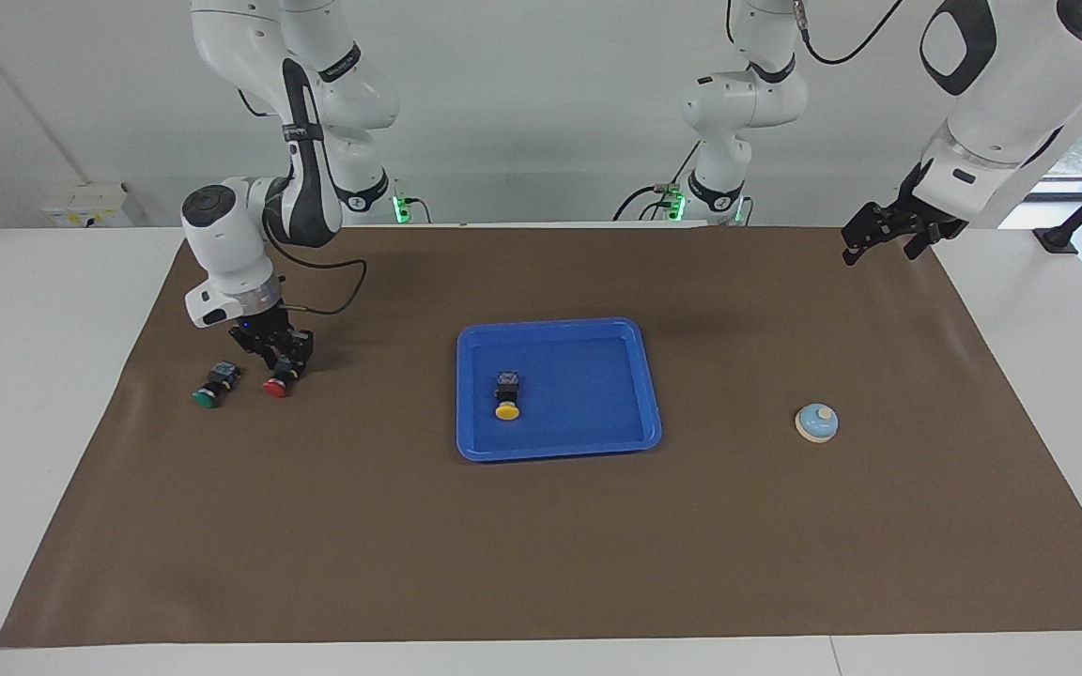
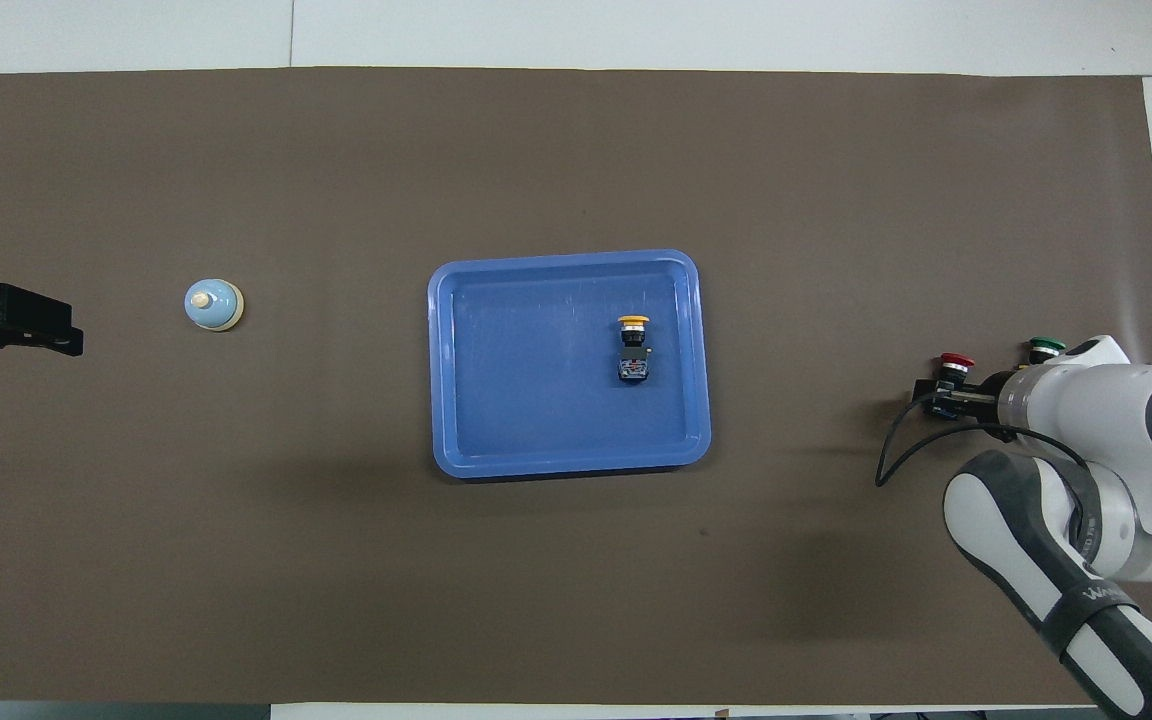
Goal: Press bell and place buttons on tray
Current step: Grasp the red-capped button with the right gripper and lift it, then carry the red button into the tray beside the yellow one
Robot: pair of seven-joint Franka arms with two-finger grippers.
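Note:
The red button (image 1: 275,386) (image 2: 956,361) lies on its side on the brown mat toward the right arm's end. My right gripper (image 1: 278,361) (image 2: 944,395) is down at the mat, closing on its black body. Beside it, closer to the mat's end, lies the green button (image 1: 207,397) (image 2: 1043,347). The yellow button (image 1: 506,409) (image 2: 633,322) lies in the blue tray (image 1: 588,394) (image 2: 536,400) at mid table. Toward the left arm's end stands the light blue bell (image 1: 816,422) (image 2: 213,304). My left gripper (image 1: 865,239) (image 2: 64,336) waits open in the air over the mat's edge there.
The brown mat (image 1: 541,545) (image 2: 576,150) covers most of the white table. A black cable (image 2: 894,450) loops from the right wrist down toward the mat beside the red button.

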